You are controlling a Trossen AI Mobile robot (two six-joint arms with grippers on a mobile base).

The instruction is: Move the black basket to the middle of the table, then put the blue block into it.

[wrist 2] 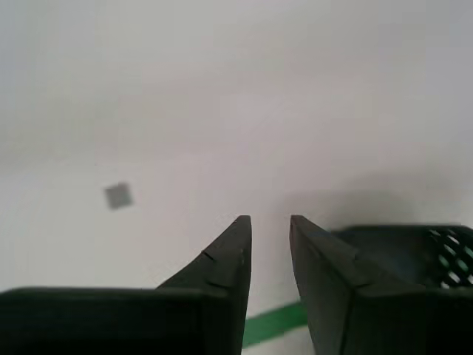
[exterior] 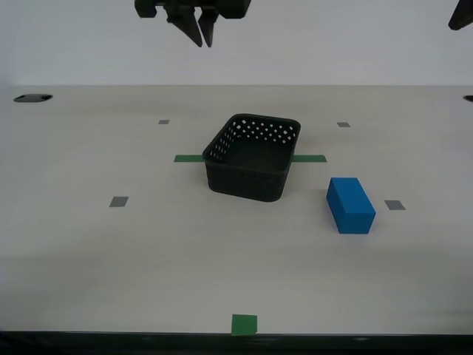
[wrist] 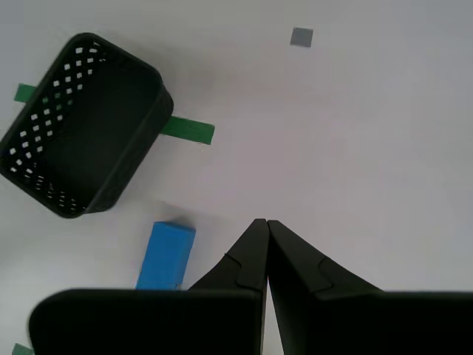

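The black basket [exterior: 245, 182] stands upright and empty near the middle of the table [exterior: 89, 259], across the green tape strip [exterior: 188, 158]. The blue block [exterior: 350, 205] lies on the table to the exterior view's right of the basket, apart from it. My second gripper [exterior: 201, 38] hangs high above the table behind the basket, jaws parted by a narrow gap and empty; its wrist view [wrist 2: 270, 220] shows the basket's rim [wrist 2: 414, 240] beside it. My first gripper [wrist: 264, 222] is shut and empty, high up, looking down on basket [wrist: 81, 126] and block [wrist: 167, 255]; only its edge [exterior: 462, 16] shows in the exterior view.
Small grey squares [exterior: 118, 201] [exterior: 395, 205] [exterior: 344, 124] mark the tabletop. A green square mark [exterior: 244, 324] sits at the front edge. A dark hole [exterior: 32, 97] is at the far corner on the exterior view's left.
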